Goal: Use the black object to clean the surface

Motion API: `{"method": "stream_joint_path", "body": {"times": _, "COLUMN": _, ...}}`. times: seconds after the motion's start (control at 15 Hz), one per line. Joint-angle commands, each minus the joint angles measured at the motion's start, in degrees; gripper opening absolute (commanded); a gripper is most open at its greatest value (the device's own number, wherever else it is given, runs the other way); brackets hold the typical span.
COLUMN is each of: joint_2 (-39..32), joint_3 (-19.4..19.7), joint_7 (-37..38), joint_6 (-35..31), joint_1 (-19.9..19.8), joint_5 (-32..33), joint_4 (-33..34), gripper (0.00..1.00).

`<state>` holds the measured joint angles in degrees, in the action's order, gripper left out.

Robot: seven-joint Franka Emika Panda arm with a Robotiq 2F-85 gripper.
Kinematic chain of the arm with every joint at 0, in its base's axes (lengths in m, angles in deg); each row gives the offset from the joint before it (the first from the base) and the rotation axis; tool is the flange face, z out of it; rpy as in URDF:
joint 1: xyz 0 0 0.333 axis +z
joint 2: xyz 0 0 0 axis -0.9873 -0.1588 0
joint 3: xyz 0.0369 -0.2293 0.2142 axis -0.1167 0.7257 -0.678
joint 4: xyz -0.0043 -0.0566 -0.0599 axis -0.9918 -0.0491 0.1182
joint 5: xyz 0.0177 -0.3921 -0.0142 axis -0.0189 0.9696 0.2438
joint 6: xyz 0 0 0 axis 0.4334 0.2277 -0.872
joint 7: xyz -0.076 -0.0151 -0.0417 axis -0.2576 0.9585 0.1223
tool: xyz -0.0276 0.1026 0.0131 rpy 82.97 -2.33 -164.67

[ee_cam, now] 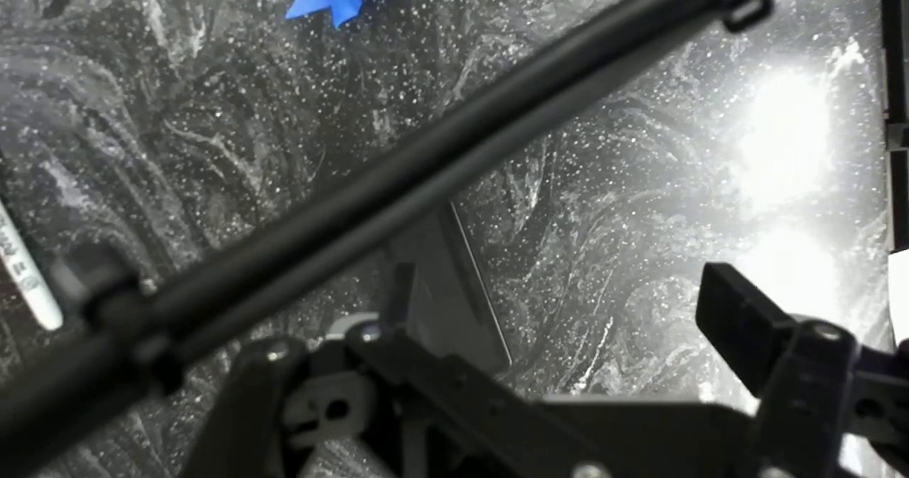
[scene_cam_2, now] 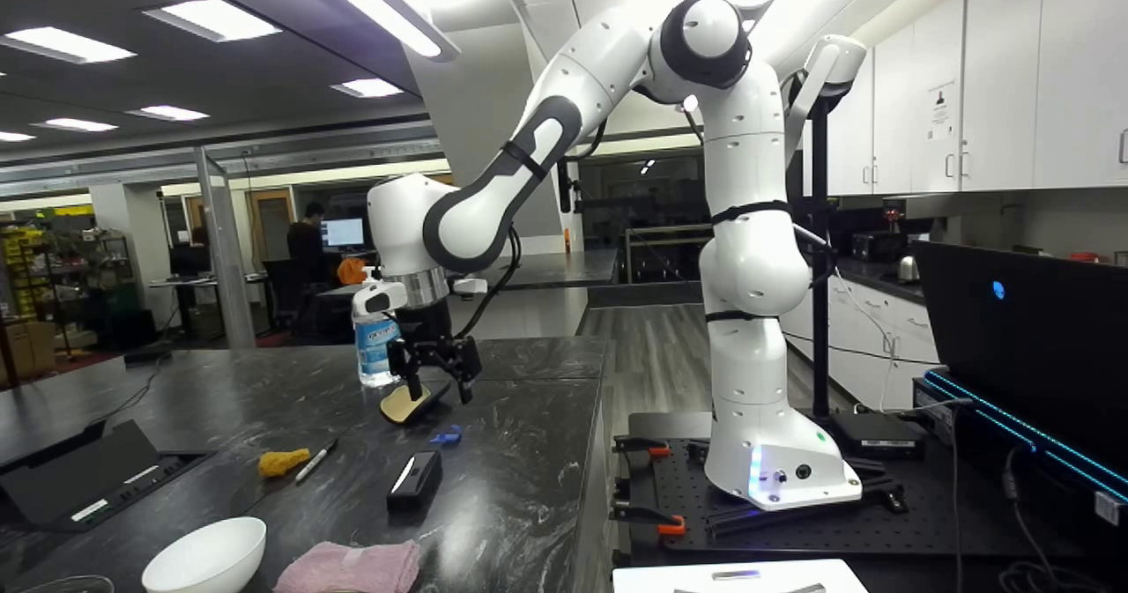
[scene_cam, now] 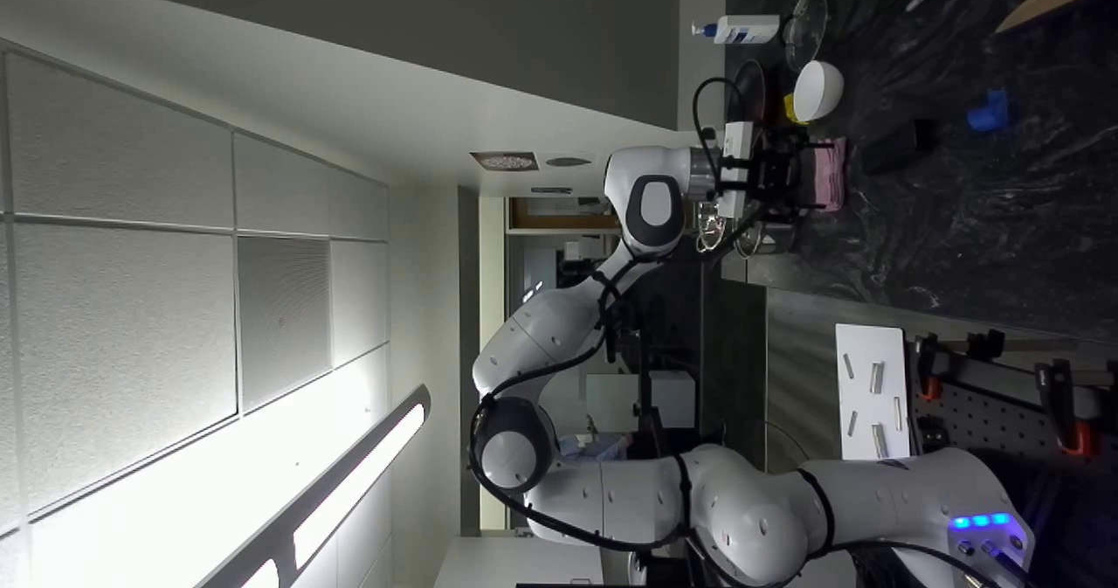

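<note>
Wrist view: my black fingers point(ee_cam: 742, 322) stand apart. Black box-shaped object point(ee_cam: 458, 311) lies ungripped on dark stone-like worktop point(ee_cam: 596, 251), towards its base-side edge; lifting, wiping judged outstanding.

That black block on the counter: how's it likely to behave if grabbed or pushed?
The black block is probably stiff: its edges look straight, with no sag. Rolling seems unlikely given its boxy, low shape. A push may slide it fairly readily, since the countertop looks smooth and glossy.
</note>
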<state>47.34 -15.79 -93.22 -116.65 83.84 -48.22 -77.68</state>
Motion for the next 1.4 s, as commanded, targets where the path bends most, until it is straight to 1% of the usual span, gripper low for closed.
{"method": "stream_joint_path", "body": {"times": 0.0, "joint_2": -2.48, "joint_3": 0.55, "joint_7": -3.09, "joint_6": -4.34, "joint_1": 0.78, "joint_5": 0.84, "joint_4": 1.31, "gripper": 1.0}}
{"method": "stream_joint_path", "body": {"times": 0.2, "joint_2": -5.3, "joint_3": 0.45, "joint_7": -6.25, "joint_6": -5.69, "joint_1": 0.53, "joint_5": -0.64, "joint_4": 2.69, "gripper": 1.0}}
{"method": "stream_joint_path", "body": {"times": 0.47, "joint_2": -9.34, "joint_3": -0.05, "joint_7": -11.81, "joint_6": -4.78, "joint_1": -0.19, "joint_5": -3.22, "joint_4": 5.16, "gripper": 1.0}}
{"method": "stream_joint_path", "body": {"times": 0.73, "joint_2": -12.22, "joint_3": -0.41, "joint_7": -15.06, "joint_6": -4.2, "joint_1": -0.77, "joint_5": -3.59, "joint_4": 7.13, "gripper": 1.0}}
{"method": "stream_joint_path", "body": {"times": 0.93, "joint_2": -13.6, "joint_3": -0.38, "joint_7": -15.41, "joint_6": -4.21, "joint_1": -0.94, "joint_5": -2.98, "joint_4": 8.14, "gripper": 1.0}}
{"method": "stream_joint_path", "body": {"times": 1.33, "joint_2": -15.75, "joint_3": -0.04, "joint_7": -13.06, "joint_6": -4.86, "joint_1": -0.6, "joint_5": -1.4, "joint_4": 9.05, "gripper": 1.0}}
